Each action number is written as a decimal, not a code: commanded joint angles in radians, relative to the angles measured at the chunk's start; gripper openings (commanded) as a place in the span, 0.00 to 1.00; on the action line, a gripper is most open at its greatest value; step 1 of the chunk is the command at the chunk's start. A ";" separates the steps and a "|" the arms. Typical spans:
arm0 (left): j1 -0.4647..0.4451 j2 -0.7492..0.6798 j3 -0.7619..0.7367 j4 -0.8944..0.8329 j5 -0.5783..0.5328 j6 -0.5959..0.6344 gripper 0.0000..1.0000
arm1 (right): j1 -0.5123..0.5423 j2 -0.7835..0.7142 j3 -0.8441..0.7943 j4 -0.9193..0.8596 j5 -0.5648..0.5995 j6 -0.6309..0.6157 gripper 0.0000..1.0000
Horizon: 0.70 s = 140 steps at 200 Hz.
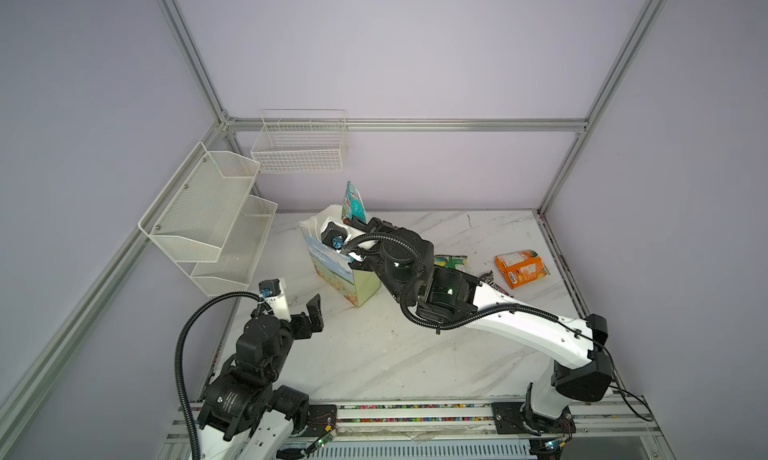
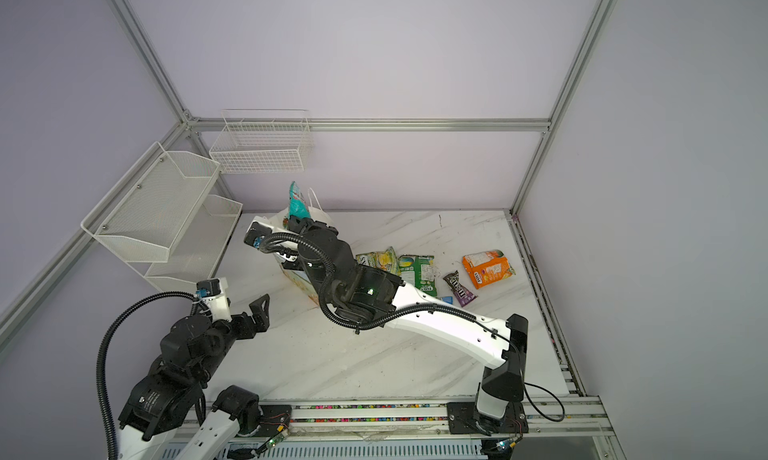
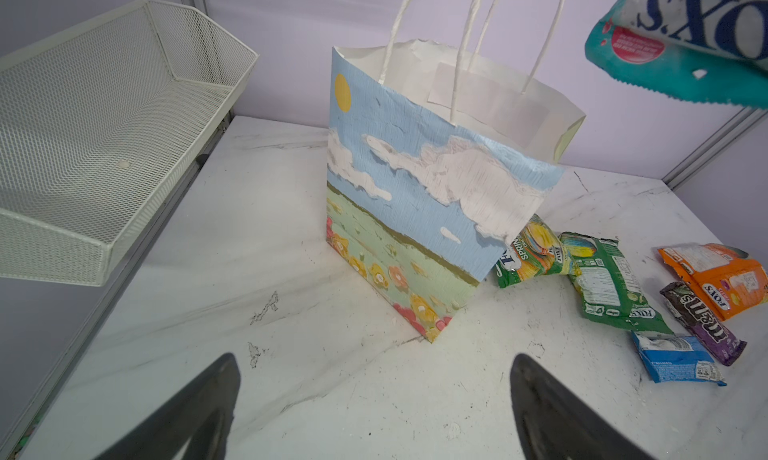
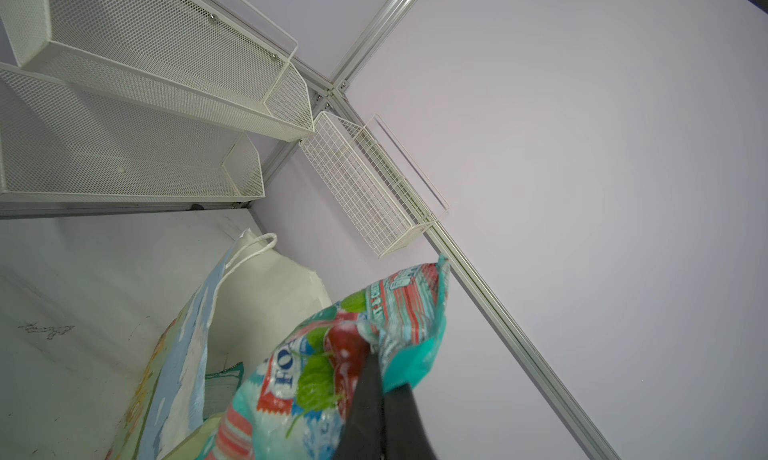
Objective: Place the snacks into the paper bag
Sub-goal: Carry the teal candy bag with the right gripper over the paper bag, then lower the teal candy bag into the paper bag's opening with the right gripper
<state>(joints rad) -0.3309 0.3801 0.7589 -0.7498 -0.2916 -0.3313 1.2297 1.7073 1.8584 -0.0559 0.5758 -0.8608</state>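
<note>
Teal packet (image 4: 291,379) pinched in R claw (image 4: 378,375), over paper bag (image 4: 270,296).

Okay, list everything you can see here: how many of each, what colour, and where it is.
paper bag: one, sky-and-field print, upright on the table
teal packet: one, teal and red, held up near the bag's mouth
green packets: two, green, flat on the table beside the bag
orange packet: one, orange, at the end of the row farthest from the bag
M&M's wrapper: one, dark purple, between green and orange
small blue packet: one, blue, by the wrapper's end
mesh shelf: one, white, two tiers, left wall
wire basket: one, white, back wall
table: one, white marble
left tool: one, black, open, empty, facing the bag
right tool: one, black, shut on the teal packet
</note>
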 commanded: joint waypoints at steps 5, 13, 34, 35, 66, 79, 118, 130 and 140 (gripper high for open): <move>-0.007 -0.009 -0.012 0.023 0.002 -0.008 1.00 | -0.020 0.014 0.019 0.073 -0.049 0.004 0.00; -0.006 -0.008 -0.012 0.023 0.002 -0.007 1.00 | -0.026 0.019 0.025 0.072 -0.055 0.005 0.00; -0.007 -0.007 -0.013 0.023 0.002 -0.006 1.00 | -0.040 0.035 0.043 0.072 -0.070 0.006 0.00; -0.006 -0.007 -0.012 0.023 0.003 -0.006 1.00 | -0.042 0.037 0.044 0.071 -0.071 0.007 0.00; -0.007 -0.007 -0.013 0.023 0.001 -0.006 1.00 | -0.058 0.063 0.068 0.072 -0.090 0.008 0.00; -0.007 -0.006 -0.012 0.023 0.002 -0.006 1.00 | -0.062 0.074 0.077 0.072 -0.095 0.008 0.00; -0.006 -0.007 -0.012 0.023 0.003 -0.006 1.00 | -0.075 0.105 0.110 0.072 -0.106 0.005 0.00; -0.006 -0.007 -0.012 0.023 0.002 -0.006 1.00 | -0.079 0.116 0.121 0.071 -0.111 0.004 0.00; -0.007 -0.007 -0.012 0.023 0.004 -0.006 1.00 | -0.082 0.123 0.128 0.072 -0.113 0.004 0.00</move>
<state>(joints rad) -0.3309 0.3801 0.7589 -0.7498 -0.2916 -0.3313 1.1580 1.8221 1.9347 -0.0555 0.4793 -0.8574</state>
